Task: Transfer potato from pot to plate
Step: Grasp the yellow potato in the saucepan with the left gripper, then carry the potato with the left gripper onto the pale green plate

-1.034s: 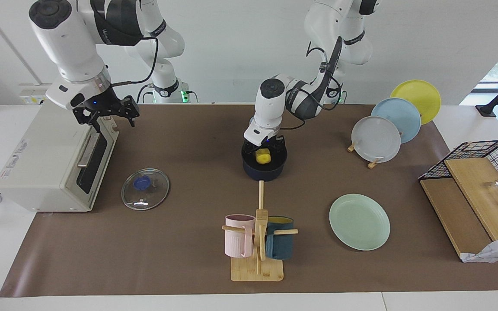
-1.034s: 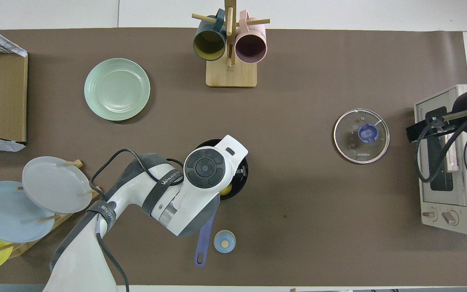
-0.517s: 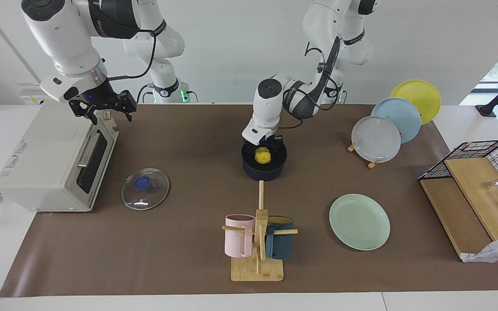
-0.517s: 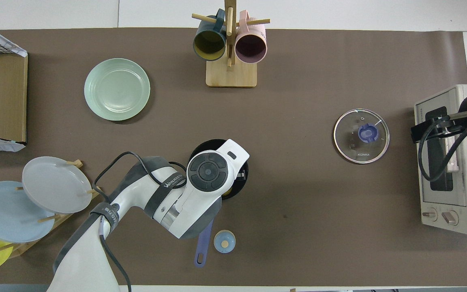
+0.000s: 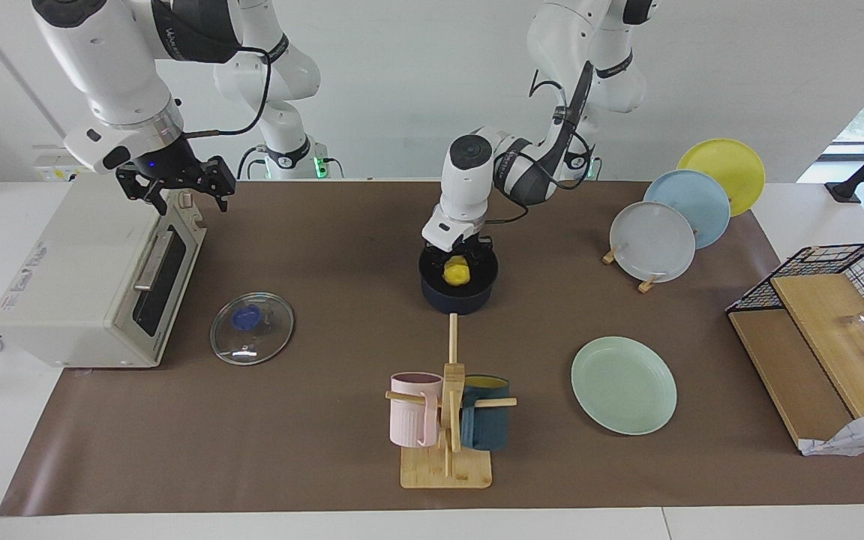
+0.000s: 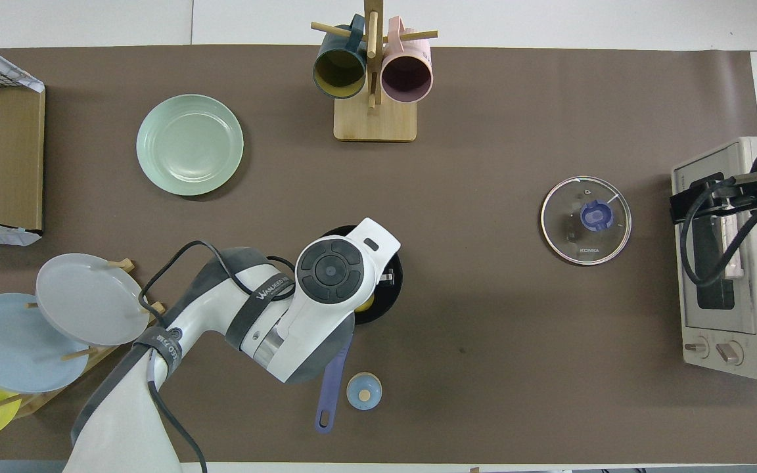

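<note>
Left claw (image 5: 459, 253) grips the potato (image 5: 457, 271), still down inside the pot (image 5: 458, 289).
Brown-covered worktop (image 5: 327, 247) against a white wall; right claw (image 5: 174, 187), fingers spread and empty, has lifted a little over the toaster oven (image 5: 94, 277). Potato has not risen yet, so transfer looks barely begun; mint plate (image 5: 624, 385) waits bare, farther from the robots.

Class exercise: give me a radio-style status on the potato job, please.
Left gripper down in the pot at the potato. Right gripper waits over the toaster oven. Plate bare. Nothing lies between pot and plate.

White arms, grey joint bands, blk cables, blk fingers (image 5: 216, 189)
</note>
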You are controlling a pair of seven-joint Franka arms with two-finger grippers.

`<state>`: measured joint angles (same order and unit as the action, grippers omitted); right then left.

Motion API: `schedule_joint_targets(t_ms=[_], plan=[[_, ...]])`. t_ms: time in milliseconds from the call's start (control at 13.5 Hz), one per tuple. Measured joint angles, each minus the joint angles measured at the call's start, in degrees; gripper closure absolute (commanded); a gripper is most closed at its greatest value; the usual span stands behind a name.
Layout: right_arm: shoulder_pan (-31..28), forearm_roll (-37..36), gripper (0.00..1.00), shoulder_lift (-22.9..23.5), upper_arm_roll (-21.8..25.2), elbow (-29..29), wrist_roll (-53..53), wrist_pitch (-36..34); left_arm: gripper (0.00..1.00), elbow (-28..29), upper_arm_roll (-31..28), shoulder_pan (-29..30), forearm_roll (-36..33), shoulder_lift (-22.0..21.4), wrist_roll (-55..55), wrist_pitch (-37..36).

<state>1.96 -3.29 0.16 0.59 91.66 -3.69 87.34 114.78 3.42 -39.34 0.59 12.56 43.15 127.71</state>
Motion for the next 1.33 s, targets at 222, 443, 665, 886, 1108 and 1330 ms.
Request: schedule_joint_targets(t_ms=[222, 443, 665, 886, 1108, 1330], plan=[[0.0, 0.0, 0.0, 0.0, 0.0, 0.0, 0.0, -0.2, 1.0, -10.3, -0.5, 7.0, 1.2, -5.1, -4.1, -15.4], [0.0, 0.0, 0.0, -0.3, 0.1, 0.0, 0.0, -0.1, 1.0, -20.1, -1.0, 16.7, 3.1, -6.1, -13.1, -24.1], [-0.1, 0.0, 0.0, -0.4, 0.3, 0.0, 0.0, 0.1, 1.0, -21.5, -1.2, 25.1, 3.3, -3.2, -24.3, -24.1], [-0.1, 0.4, 0.0, -0.4, 0.5, 0.0, 0.0, 0.1, 1.0, -25.1, -1.2, 29.8, 3.0, 2.8, -31.4, -23.5], [-0.1, 0.9, 0.0, -0.4, 0.6, 0.0, 0.1, 0.1, 1.0, -29.9, -1.2, 32.5, 1.5, 11.9, -36.4, -18.4], [-0.3, 0.9, 0.0, -0.5, 0.8, 0.0, 0.7, 0.1, 1.0, -31.6, -1.2, 33.1, -1.4, 20.3, -37.6, -8.5]])
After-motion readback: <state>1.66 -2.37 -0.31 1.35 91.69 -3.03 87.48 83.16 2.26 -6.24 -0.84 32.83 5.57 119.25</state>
